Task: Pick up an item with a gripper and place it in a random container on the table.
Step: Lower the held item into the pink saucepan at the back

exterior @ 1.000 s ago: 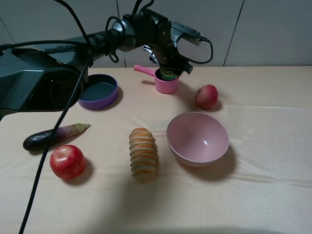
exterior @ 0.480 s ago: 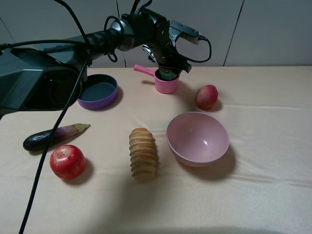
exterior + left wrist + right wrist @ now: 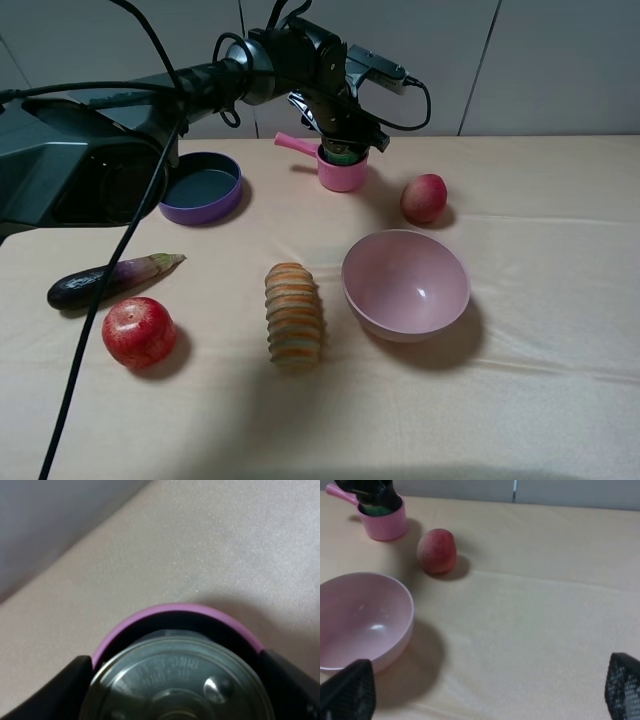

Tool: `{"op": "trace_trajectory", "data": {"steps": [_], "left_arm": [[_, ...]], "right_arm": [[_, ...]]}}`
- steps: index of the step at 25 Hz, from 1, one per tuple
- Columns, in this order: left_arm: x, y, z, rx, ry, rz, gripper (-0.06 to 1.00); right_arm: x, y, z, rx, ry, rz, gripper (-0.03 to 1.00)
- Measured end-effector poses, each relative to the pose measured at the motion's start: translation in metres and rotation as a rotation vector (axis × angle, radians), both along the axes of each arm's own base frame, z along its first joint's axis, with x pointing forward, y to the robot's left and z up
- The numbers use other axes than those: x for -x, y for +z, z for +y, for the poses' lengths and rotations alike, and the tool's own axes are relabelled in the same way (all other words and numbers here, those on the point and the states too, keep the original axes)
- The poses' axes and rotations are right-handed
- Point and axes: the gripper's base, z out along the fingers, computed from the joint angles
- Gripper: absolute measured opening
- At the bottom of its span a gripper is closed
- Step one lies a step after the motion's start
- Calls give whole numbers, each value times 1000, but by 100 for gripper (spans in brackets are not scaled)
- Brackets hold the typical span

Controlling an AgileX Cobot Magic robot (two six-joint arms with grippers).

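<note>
Exterior high: left gripper (image 3: pixel 343 146) over the pink saucepan (image 3: pixel 340 178) at the far side of the table (image 3: pixel 560 300); tin can (image 3: pixel 346 157) sits partly inside it (green band showing).
Left wrist: fingers (image 3: pixel 47 695) clamp the can's sides, lid within the saucepan rim.
Right wrist: right gripper (image 3: pixel 485 692) spread wide, holding nothing.

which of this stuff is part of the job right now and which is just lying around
In the job: tin can, pink saucepan, left gripper.
Lying about: purple pan, pink bowl, peach, eggplant, red apple, bread loaf.
</note>
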Motion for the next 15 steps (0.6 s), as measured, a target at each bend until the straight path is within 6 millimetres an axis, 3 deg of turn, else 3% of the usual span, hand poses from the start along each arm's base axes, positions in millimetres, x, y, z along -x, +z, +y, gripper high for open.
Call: {"op": "trace_trajectory", "data": {"steps": [15], "left_arm": [[2,-3,2,-29,8,31,67]], "right_arm": [[0,0,0,0,0,0,69]]}}
